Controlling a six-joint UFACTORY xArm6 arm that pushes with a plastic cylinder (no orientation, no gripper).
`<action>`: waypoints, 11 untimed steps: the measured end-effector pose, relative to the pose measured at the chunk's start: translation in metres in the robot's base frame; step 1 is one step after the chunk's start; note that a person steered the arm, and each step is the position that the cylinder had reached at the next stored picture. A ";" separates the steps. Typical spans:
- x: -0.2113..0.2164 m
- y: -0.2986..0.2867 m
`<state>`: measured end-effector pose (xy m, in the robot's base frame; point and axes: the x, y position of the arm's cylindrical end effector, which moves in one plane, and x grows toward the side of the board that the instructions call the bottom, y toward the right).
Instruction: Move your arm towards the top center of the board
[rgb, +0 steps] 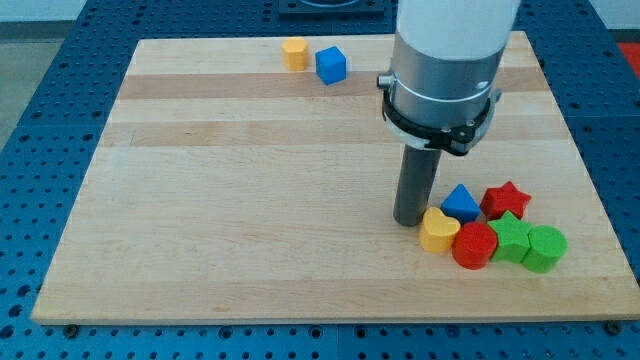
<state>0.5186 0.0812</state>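
Note:
My tip (409, 221) rests on the wooden board (250, 200) at the lower right, just left of a cluster of blocks. It touches or nearly touches the yellow heart (438, 230) and sits close to the blue triangle (461, 203). The cluster also holds a red star (505, 199), a red cylinder (473, 246), a green star (511, 237) and a green cylinder (545, 248). Near the view's top, left of centre, a yellow block (294, 53) and a blue cube (330, 65) sit side by side, far from the tip.
The arm's wide grey and white body (445, 70) hangs over the board's upper right and hides the board behind it. The board lies on a blue perforated table (40, 100).

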 end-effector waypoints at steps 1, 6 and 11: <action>-0.006 -0.003; -0.216 -0.014; -0.307 -0.076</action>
